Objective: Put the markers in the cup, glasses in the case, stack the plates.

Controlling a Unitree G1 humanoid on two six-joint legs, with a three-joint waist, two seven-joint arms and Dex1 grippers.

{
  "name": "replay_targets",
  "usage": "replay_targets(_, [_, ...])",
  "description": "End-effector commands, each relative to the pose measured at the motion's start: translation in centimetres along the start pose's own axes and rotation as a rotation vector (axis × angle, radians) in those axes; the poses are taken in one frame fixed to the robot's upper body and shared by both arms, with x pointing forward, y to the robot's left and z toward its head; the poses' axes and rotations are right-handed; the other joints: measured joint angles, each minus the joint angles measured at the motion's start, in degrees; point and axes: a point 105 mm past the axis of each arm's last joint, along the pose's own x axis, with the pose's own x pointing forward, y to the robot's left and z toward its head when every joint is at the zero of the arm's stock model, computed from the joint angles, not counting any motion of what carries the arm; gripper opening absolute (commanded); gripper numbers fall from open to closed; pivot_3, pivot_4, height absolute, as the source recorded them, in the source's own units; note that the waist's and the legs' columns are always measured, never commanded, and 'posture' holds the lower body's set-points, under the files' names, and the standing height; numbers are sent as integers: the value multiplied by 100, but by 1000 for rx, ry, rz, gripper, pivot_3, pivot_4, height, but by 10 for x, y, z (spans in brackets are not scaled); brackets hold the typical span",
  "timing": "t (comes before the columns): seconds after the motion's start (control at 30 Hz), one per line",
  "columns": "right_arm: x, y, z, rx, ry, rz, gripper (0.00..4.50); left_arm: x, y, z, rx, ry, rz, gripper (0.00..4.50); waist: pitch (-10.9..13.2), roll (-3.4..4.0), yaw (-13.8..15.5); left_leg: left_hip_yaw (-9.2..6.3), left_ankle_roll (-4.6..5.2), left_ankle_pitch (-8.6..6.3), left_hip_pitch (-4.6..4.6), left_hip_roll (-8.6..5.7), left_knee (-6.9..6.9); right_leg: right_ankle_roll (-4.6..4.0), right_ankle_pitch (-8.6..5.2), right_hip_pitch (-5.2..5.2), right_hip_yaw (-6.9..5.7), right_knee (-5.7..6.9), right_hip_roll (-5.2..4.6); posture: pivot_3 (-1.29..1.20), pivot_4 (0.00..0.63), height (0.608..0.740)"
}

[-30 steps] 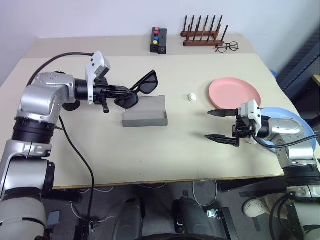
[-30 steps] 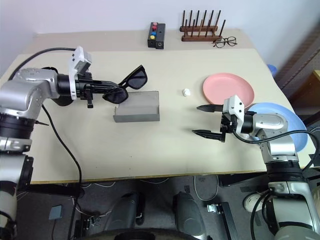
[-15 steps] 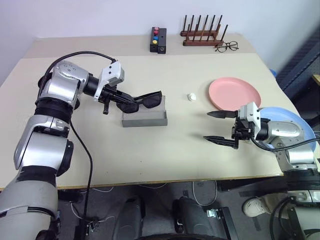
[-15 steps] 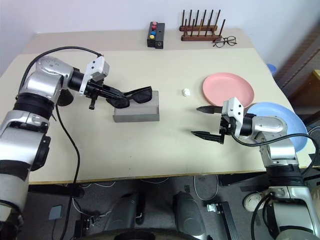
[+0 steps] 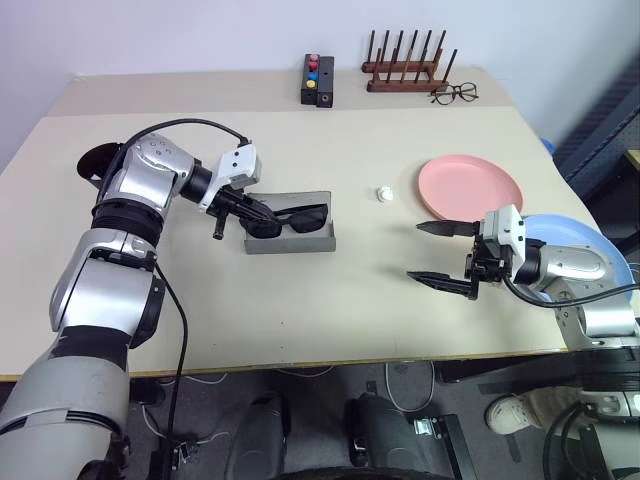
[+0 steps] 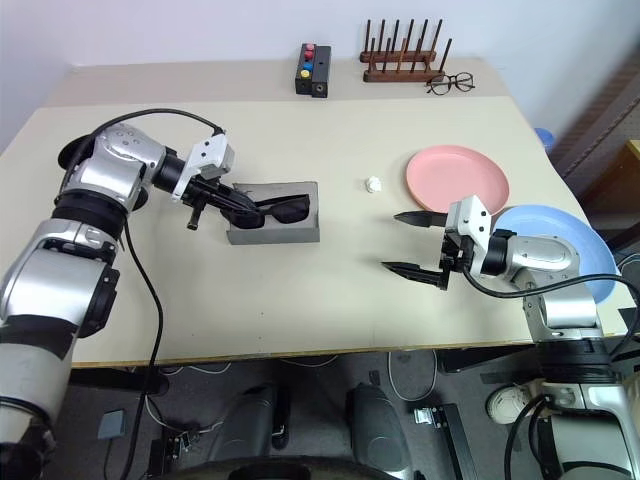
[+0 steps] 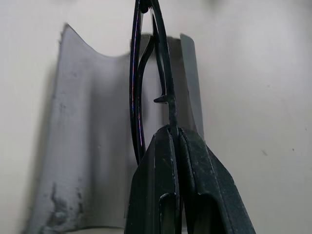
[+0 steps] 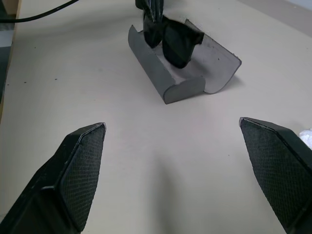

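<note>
A: How much room is there on the worktop?

B: Plenty. The whole near half is bare, from the case across to the right tool, and nothing lies by the front edge. The blue plate hangs past the right edge; the pink plate sits just behind it, fully on. A rack, a button box and wire spectacles line the far edge.

A: And the arms?

B: The left arm reaches in from the left, bent at the elbow, its tool angled down over the open case. Its fingers are pinched tight on the front frame of the sunglasses, which lie along the case's trough. The right tool hovers level above the worktop, fingers spread wide, gripping nothing.

A: Anything the wrist cameras add?

B: The left wrist view shows the pinch on the thin frame edge-on (lenses unreadable there). The right wrist view shows the case's curved lid standing open behind the sunglasses. A small white lump lies between case and pink plate.
</note>
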Motion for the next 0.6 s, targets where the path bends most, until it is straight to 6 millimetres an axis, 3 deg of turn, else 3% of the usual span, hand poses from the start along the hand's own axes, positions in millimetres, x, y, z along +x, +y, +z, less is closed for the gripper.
replay_targets(0.03, [-5, -3, 15, -42, -28, -15, 4500, -1, 0, 4, 29, -23, 8, 41, 0, 0, 2, 0, 0, 0, 0, 0, 0, 0, 0, 0, 0, 0, 0, 0, 150, 740])
replay_targets(0.23, [-5, -4, 17, -46, -26, -17, 4500, 0, -3, 2, 22, -24, -6, 41, 0, 0, 1, -1, 0, 0, 0, 0, 0, 0, 0, 0, 0, 0, 0, 0, 150, 740])
replay_targets(0.33, [-5, -4, 18, -47, -26, -17, 4500, -1, -3, 1, 17, -19, -12, 902, 0, 0, 1, -1, 0, 0, 0, 0, 0, 0, 0, 0, 0, 0, 0, 0, 150, 740])
replay_targets(0.53, [-4, -5, 19, -48, -27, -21, 4500, -2, 2, 4, 39, -29, 35, 3767, 0, 0, 3, -1, 0, 0, 0, 0, 1, 1, 0, 0, 0, 0, 0, 0, 150, 740])
replay_targets(0.6, [-3, -7, 20, -51, -34, -33, 4500, -5, 6, 7, 47, -45, 67, 3767, 0, 0, 3, -1, 0, 0, 0, 0, 1, 1, 0, 0, 0, 0, 0, 0, 150, 740])
